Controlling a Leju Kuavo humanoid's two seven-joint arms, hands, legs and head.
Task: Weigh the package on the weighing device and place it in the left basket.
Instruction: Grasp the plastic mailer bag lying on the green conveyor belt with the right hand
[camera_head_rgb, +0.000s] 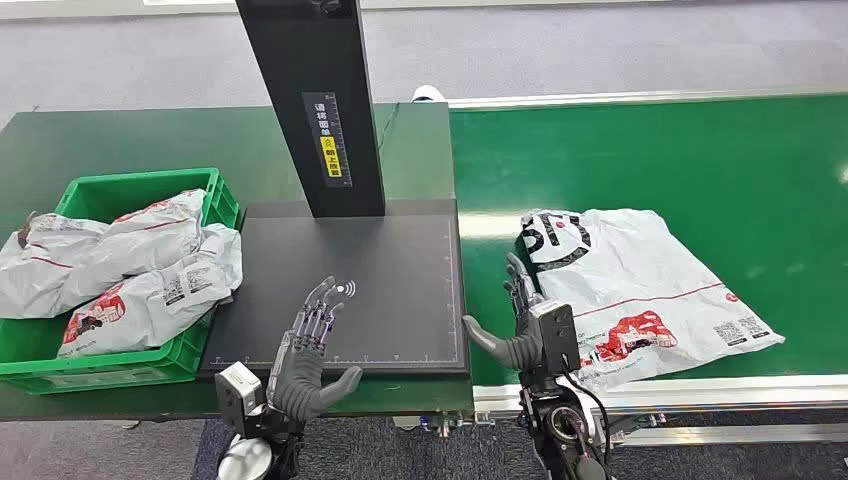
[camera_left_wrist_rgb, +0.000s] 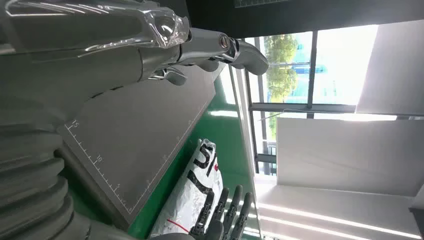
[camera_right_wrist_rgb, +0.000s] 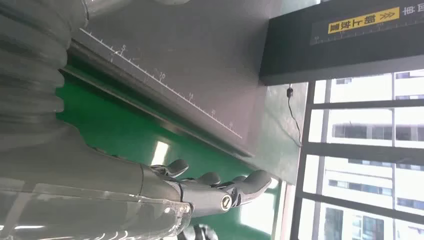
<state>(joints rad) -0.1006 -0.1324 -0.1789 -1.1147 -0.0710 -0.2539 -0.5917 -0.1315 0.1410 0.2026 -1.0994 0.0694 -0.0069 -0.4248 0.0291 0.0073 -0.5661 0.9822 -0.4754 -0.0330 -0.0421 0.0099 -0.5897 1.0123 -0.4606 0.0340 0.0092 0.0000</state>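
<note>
A white plastic package (camera_head_rgb: 640, 285) with red and black print lies flat on the green conveyor belt (camera_head_rgb: 700, 160), right of the black weighing plate (camera_head_rgb: 390, 270). My right hand (camera_head_rgb: 518, 322) is open at the package's left edge, fingers stretched forward, thumb toward the plate. My left hand (camera_head_rgb: 312, 350) hovers open over the plate's front part, holding nothing. The left wrist view shows the plate's ruler edge (camera_left_wrist_rgb: 125, 185), the package (camera_left_wrist_rgb: 197, 190) and my right hand's fingers (camera_left_wrist_rgb: 225, 210). The green basket (camera_head_rgb: 130, 195) stands at the left.
The basket holds several white packages (camera_head_rgb: 120, 265). A black post (camera_head_rgb: 315, 100) with a yellow label rises from the back of the plate. The conveyor's metal rail (camera_head_rgb: 700, 395) runs along the front right.
</note>
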